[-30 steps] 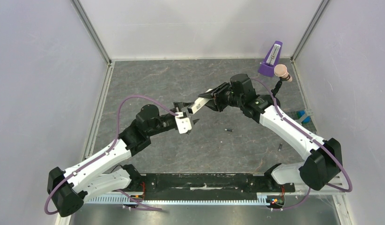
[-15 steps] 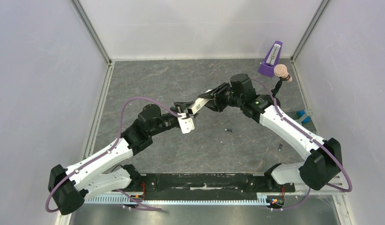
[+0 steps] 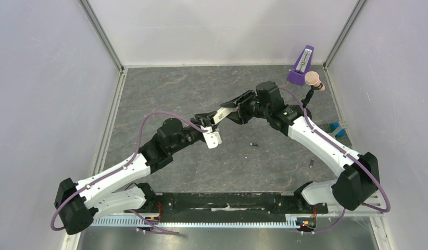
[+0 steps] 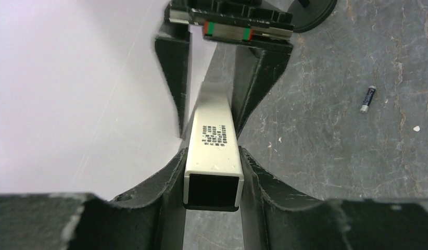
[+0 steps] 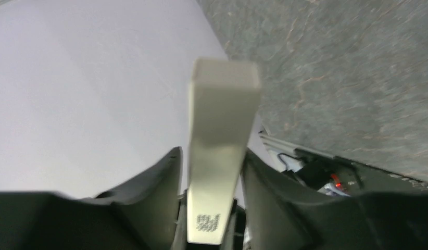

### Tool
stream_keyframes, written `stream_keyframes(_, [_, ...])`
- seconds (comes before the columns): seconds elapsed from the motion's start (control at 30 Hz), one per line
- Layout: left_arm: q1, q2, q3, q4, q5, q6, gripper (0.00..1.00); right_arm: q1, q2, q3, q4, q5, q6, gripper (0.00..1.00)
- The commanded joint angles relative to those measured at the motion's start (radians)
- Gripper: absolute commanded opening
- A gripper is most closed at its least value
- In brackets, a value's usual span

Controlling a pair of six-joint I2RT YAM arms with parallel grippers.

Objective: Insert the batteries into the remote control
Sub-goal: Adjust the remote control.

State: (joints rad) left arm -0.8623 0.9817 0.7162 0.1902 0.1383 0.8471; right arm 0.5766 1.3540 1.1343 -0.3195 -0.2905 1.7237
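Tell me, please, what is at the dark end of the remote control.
Only a solid black face shows at that end of the remote control; nothing else is visible.

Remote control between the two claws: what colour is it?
The remote is white, with a small black printed block; clearest in the left wrist view.
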Motion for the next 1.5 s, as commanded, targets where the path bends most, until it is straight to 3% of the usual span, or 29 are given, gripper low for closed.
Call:
stream_keyframes(0.0, [-0.004,0.004,0.039,0.050,-0.097,-0.147,0.02,0.008,-0.017,0.012,0.074,-0.032,-0.065,0.59])
stream_keyframes(0.1, [-0.004,-0.014,0.076,-0.015,-0.158,-0.264,0.02,-0.006,-0.055,-0.056,0.113,-0.043,-0.140,0.76])
stream_keyframes(0.33, [0.001,-0.129,0.116,-0.139,-0.274,-0.539,0.02,-0.086,-0.204,-0.316,0.391,-0.160,-0.313,0.98])
stream_keyframes(0.47, [0.030,-0.176,0.201,-0.305,-0.257,-0.738,0.02,-0.187,-0.283,-0.513,0.932,-0.378,-0.251,0.98])
stream_keyframes(0.53, [0.071,-0.188,0.237,-0.371,-0.162,-0.832,0.02,-0.218,-0.280,-0.515,1.052,-0.454,-0.232,0.98])
stream_keyframes(0.77, [0.283,-0.197,0.235,-0.314,0.288,-1.056,0.02,-0.221,-0.253,-0.232,0.721,-0.464,-0.572,0.98])
stream_keyframes(0.93, [0.411,-0.140,0.236,-0.166,0.615,-1.135,0.02,-0.219,-0.209,-0.201,0.709,-0.490,-0.527,0.98])
stream_keyframes(1.17, [0.417,-0.122,0.209,-0.044,0.686,-1.094,0.02,-0.219,-0.208,-0.155,0.546,-0.489,-0.609,0.98])
stream_keyframes(1.47, [0.417,-0.125,0.113,0.180,0.708,-1.076,0.02,-0.198,-0.192,-0.169,0.640,-0.547,-0.492,0.96])
